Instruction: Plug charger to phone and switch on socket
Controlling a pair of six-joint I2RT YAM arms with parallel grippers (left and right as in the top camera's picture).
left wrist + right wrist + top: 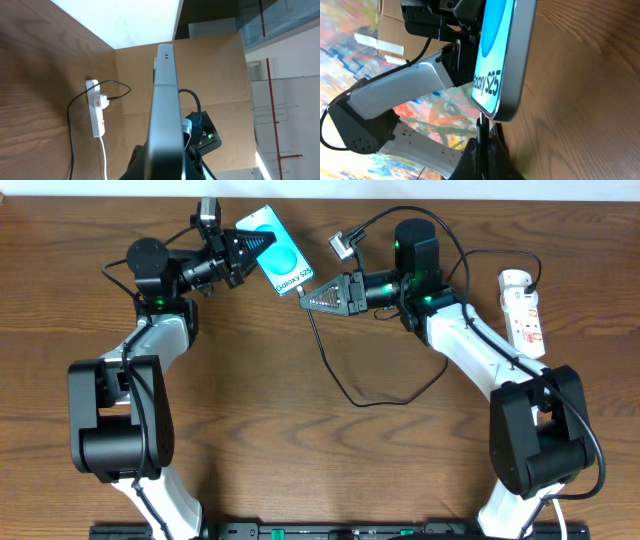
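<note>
**phone held up, charger tip lined up at its port end**

on the left, the left end effector point(258, 244) is clamped on the phone point(280, 260). it appears to hold the phone clear of the bench point(300, 470), at the far middle. the "galaxy s25" end is turned toward the other arm, most likely to present the port edge for plugging. just right of it, the right end effector point(306, 299) is closed on the tip of the charger point(356, 402) and aimed at that end. in the right wrist view the tip sits just beside the phone's edge; whether it has entered cannot be told. the slack cable loops nearward across the bench. at the far right lies the socket point(524, 315), untouched, with a white plug in its far end.

count: two arms, one phone, one charger, one socket.
</note>
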